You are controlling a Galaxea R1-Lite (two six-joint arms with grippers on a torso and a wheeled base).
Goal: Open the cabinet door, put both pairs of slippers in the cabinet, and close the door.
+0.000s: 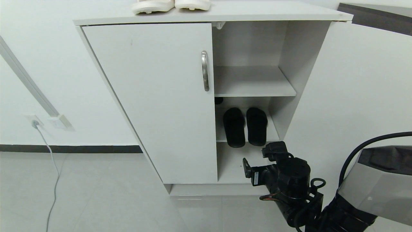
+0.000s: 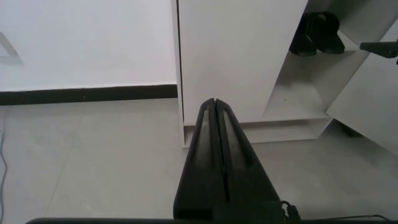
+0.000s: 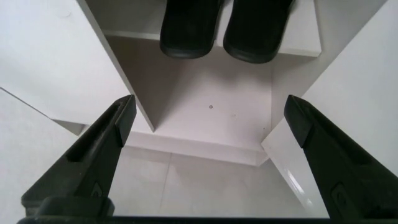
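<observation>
- Pair of black slide slippers (image 1: 245,126) sits on the white two-door cabinet's (image 1: 148,96) middle shelf.
- Right gripper (image 3: 209,112) faces the bottom compartment, jaws spread apart.
- Left gripper (image 2: 214,109) above the floor, jaws pressed together.

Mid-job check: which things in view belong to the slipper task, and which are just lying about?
Job: cabinet, open right door, black slippers on the lower shelf, white slippers on top, open right gripper.
Lying about: wall socket, its cable.
</observation>
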